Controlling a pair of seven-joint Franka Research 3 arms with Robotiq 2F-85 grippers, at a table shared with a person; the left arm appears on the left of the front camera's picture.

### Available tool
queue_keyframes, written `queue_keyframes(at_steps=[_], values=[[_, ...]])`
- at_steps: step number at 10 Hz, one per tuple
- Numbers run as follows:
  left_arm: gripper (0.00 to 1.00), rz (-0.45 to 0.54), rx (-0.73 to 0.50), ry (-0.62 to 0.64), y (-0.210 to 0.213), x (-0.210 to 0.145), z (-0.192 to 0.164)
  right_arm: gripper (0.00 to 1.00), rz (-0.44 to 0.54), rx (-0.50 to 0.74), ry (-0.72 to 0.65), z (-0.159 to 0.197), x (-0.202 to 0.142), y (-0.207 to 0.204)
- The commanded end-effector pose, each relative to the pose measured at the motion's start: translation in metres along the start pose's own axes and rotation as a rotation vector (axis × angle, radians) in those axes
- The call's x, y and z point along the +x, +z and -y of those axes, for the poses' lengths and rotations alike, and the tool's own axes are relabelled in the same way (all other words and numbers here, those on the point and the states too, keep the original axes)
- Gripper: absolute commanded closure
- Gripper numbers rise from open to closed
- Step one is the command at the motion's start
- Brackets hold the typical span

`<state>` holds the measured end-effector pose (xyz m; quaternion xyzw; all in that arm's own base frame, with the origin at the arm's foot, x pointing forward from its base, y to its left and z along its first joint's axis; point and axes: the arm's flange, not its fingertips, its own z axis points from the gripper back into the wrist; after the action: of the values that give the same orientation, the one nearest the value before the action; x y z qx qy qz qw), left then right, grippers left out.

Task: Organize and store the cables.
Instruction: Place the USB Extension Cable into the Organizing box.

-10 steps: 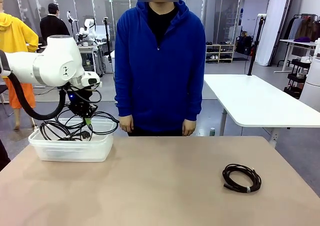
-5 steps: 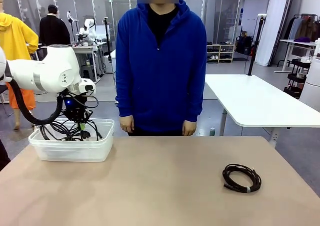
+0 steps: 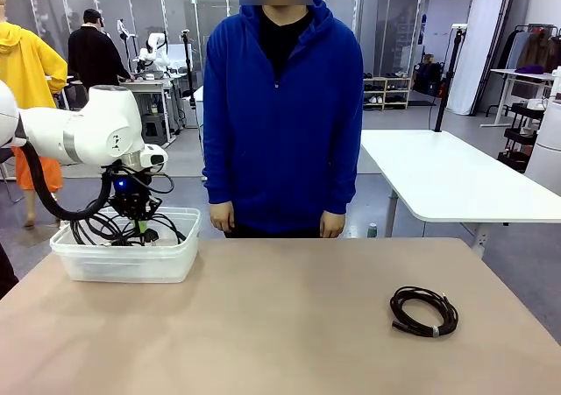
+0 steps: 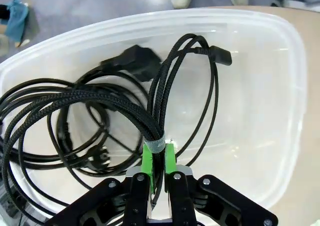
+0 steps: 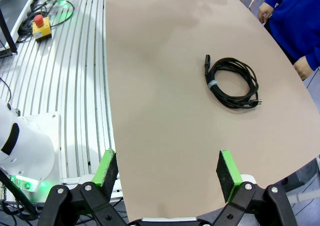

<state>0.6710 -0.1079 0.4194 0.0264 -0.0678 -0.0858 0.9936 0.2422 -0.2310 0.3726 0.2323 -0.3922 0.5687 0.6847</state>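
Because the left gripper [image 4: 159, 156] reaches down into the clear plastic tub [image 4: 280, 85], its green pads clench the braided black cable coil [image 4: 167, 80] at its grey band. We judge this grip keeps the loops gathered so they settle inside. Smooth black power cords [image 4: 75, 131] lie tangled in the tub toward nine o'clock. The right gripper [image 5: 166, 168] hovers spread wide and empty near the tan bench [image 5: 160, 85], and a second banded black coil [image 5: 232, 83] lies at its one o'clock.
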Motion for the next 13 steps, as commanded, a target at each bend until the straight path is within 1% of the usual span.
queue_keyframes(at_steps=[1,2,3,4,6,7,9,11,12,13], values=[[0.73,0.025,-0.092,-0.017,0.001,0.005,0.002,0.0,0.002,-0.011,-0.026,0.0,0.003,-0.002],[0.44,0.041,-0.144,-0.022,0.006,0.002,0.002,0.0,0.002,-0.011,-0.026,0.0,0.003,-0.002],[0.27,0.053,-0.174,-0.013,0.008,0.0,0.001,0.0,0.002,-0.011,-0.026,0.0,0.003,-0.002],[0.0,0.056,-0.192,-0.032,0.008,-0.003,0.0,0.0,0.002,-0.011,-0.026,0.0,0.003,-0.002],[0.0,0.065,-0.2,-0.024,0.008,-0.007,-0.003,0.0,0.002,-0.011,-0.026,0.0,0.003,-0.002],[0.17,0.077,-0.191,-0.02,0.012,-0.01,-0.005,0.0,0.002,-0.011,-0.026,0.0,0.003,-0.002],[0.0,0.113,-0.159,-0.002,0.024,-0.015,-0.01,0.0,0.002,-0.011,-0.026,0.0,0.003,-0.002],[0.0,0.158,-0.154,-0.001,0.042,-0.023,-0.014,0.0,0.002,-0.011,-0.026,0.0,0.003,-0.002],[0.0,0.162,-0.184,-0.006,0.043,-0.024,-0.013,0.0,0.002,-0.011,-0.026,0.0,0.003,-0.002],[0.0,0.192,-0.225,-0.061,0.042,-0.027,-0.01,0.0,0.002,-0.011,-0.026,0.0,0.003,-0.002]])
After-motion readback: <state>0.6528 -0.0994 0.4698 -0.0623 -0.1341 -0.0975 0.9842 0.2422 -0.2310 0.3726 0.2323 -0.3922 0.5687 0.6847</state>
